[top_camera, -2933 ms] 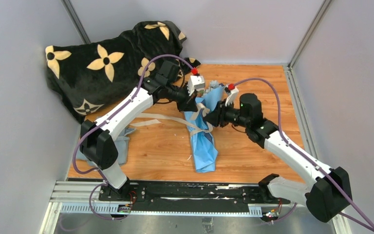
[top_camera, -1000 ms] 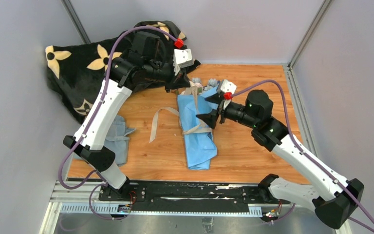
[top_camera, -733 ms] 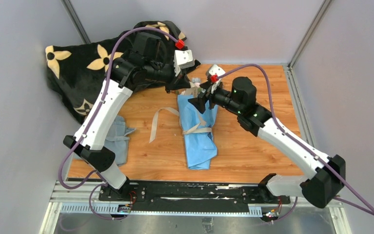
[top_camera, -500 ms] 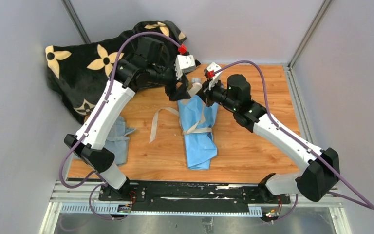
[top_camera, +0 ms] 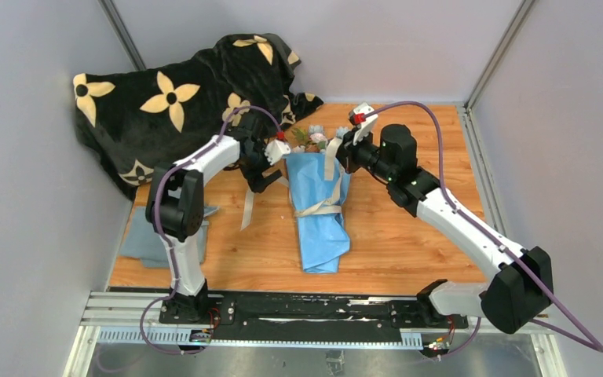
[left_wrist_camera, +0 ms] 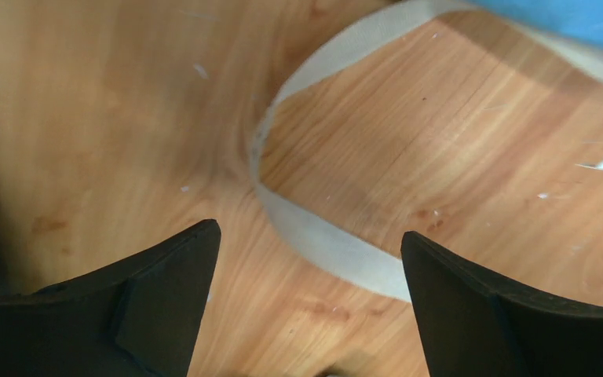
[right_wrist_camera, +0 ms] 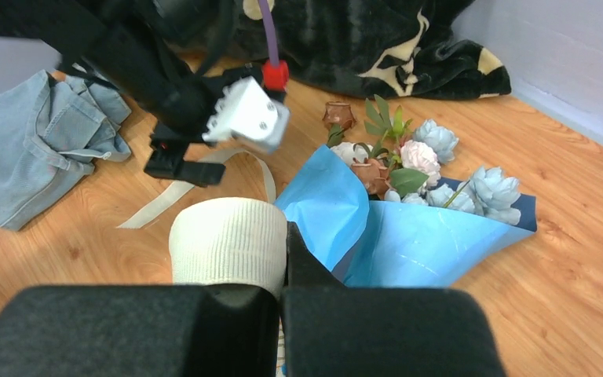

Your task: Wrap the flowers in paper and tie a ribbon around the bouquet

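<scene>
Tying stage, I'd say. The bouquet (top_camera: 320, 236) lies mid-worktop (top_camera: 392, 255), flowers (top_camera: 316, 140) pointing to the far side. The blue paper (right_wrist_camera: 432, 251) is already rolled round the stems, and the ribbon (top_camera: 319, 210) goes once round its waist. The right hand (top_camera: 336, 151) is clenched on one ribbon end, held up just by the flower end. The left hand (left_wrist_camera: 308, 236) is released, fingers spread, hovering low over the other tail, which lies looped on the wood left of the bouquet. My guess is the left needs to drop and pinch that loose tail next. Then both ends get crossed and pulled snug for a knot. Floppy satin could easily slip out.
</scene>
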`<state>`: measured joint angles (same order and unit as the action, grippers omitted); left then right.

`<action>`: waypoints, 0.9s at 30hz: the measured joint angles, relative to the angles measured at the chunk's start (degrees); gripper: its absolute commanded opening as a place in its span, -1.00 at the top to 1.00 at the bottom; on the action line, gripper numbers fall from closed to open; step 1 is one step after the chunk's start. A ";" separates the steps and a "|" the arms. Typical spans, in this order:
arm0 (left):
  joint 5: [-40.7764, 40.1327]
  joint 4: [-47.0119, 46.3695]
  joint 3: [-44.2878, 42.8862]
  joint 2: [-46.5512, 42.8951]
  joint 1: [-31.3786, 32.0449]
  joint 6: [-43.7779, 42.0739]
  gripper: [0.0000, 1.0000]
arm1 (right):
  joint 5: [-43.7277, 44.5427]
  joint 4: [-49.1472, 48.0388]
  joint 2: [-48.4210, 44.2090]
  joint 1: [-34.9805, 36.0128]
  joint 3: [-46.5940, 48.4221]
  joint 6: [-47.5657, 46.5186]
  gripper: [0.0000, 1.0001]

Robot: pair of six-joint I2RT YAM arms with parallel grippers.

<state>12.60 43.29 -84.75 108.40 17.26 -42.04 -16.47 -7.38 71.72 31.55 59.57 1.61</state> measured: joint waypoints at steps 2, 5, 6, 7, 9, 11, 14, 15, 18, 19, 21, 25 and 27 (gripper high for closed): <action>-2.36 -1.79 2.05 2.78 0.57 -0.26 -0.90 | -0.28 -0.39 -0.04 -0.13 -0.57 0.33 1.00; -6.43 -4.46 1.16 6.93 1.55 0.02 -0.79 | -1.05 -0.66 -0.42 -0.35 -1.44 0.61 1.00; -7.15 -4.20 0.09 7.74 1.66 0.20 -0.71 | -1.14 -0.70 -0.55 -0.39 -1.62 0.63 1.00; -8.00 -5.14 -0.94 8.44 1.70 0.20 -0.62 | -1.33 -0.76 -0.83 -0.46 -1.92 0.70 1.00; -9.73 -6.86 -2.99 10.01 1.73 0.20 -0.28 | -1.51 -0.76 -1.55 -0.46 -2.51 0.74 1.00; -10.78 -7.41 -3.76 10.78 1.68 0.22 0.21 | -1.49 -0.81 -2.43 -0.48 -3.06 0.74 1.00; -10.62 -6.64 -3.85 11.17 1.62 0.00 1.00 | -1.49 -0.76 -3.06 -0.81 -3.30 0.74 1.00; -10.08 -5.68 -3.82 11.26 1.62 -1.05 1.00 | -1.49 -0.79 -3.23 -1.07 -3.30 0.72 1.00; -9.60 -3.45 -3.63 11.02 1.57 -1.68 1.00 | -1.46 -0.70 -3.52 -2.58 -3.30 0.74 1.00; -9.62 -2.91 -2.97 10.43 1.46 -1.92 1.00 | -1.42 -0.37 -3.54 -3.74 -3.30 0.74 1.00; -9.53 -2.40 -0.81 8.07 0.72 -1.88 1.00 | -0.98 0.55 -3.98 -6.67 -3.45 0.87 1.00; -10.16 -3.45 6.38 -2.75 -5.22 -1.20 1.00 | 0.07 2.10 -8.48 -18.84 -8.22 2.80 1.00; -11.43 -5.07 10.40 -9.57 -9.46 -1.25 1.00 | 0.17 2.91 -10.54 -25.29 -11.37 4.00 1.00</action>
<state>1.17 38.22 -74.35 98.83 7.79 -43.29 -16.29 -4.47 61.19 6.26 48.21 5.61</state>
